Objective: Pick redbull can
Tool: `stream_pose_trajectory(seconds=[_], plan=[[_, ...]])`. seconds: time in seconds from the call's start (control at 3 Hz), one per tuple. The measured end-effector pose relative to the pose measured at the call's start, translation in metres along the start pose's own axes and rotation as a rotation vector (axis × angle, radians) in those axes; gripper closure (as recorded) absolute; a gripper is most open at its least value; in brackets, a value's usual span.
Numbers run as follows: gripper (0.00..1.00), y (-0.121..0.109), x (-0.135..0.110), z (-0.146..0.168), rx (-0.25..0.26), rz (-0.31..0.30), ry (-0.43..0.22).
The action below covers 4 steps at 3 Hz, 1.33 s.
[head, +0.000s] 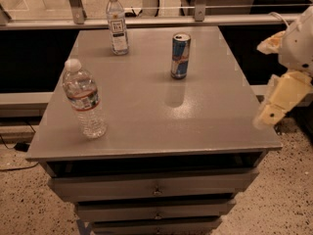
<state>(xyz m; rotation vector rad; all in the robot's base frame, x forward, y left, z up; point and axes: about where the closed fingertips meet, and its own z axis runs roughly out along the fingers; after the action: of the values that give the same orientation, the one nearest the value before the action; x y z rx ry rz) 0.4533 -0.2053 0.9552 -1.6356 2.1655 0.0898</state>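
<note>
The redbull can (180, 56) stands upright on the grey table top (156, 116), right of centre toward the back. It is blue and silver with a red logo and a silver top. My gripper (274, 109) is at the end of the cream and white arm at the right edge of the view. It hangs beside the table's front right corner, well to the right of the can and nearer than it. It touches nothing.
A clear water bottle (85, 99) stands at the front left of the table. A second, labelled bottle (117, 23) stands at the back left. A metal rail (156, 19) runs behind the table. Drawers (156, 187) sit below the top.
</note>
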Motion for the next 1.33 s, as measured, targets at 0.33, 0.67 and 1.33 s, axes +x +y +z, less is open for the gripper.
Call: stream_pose_trajectory(seconds=[0.33, 0.67, 1.33], plan=[[0.00, -0.017, -0.012, 0.040, -0.032, 0.025, -0.133], [0.00, -0.040, -0.021, 0.078, -0.045, 0.073, -0.247], [0.00, -0.101, -0.068, 0.146, -0.033, 0.166, -0.528]])
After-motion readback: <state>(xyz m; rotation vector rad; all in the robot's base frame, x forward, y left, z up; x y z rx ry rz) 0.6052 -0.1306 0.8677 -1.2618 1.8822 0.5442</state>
